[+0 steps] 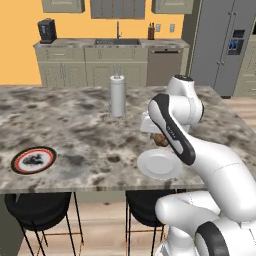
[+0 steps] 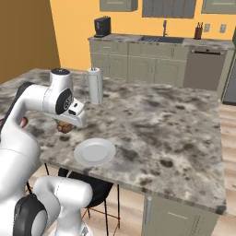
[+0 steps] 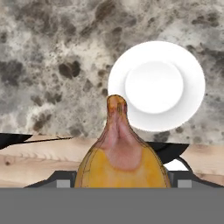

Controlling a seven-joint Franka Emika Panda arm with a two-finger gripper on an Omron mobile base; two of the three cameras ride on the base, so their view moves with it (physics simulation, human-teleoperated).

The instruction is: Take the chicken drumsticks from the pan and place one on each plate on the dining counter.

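Jaws clamped on a golden-brown drumstick (image 3: 120,153), held above the marble tabletop (image 1: 75,125) just beside the plain white plate (image 3: 156,85) near its front edge; red-rimmed plate (image 1: 33,160) lies well apart, paper-towel roll (image 1: 118,95) beyond.

Two base cameras look forward and down across the marble table (image 1: 75,125) from behind the white arm, one to its left, one to its right. Both take in the white plate (image 1: 159,164) near the table's front edge, just below the jaws, the paper towel roll (image 1: 118,95) beyond them, and the far kitchen wall. The hand camera sits close, looking down along the jaws past a held drumstick (image 3: 120,153) onto the same white plate (image 3: 156,85).
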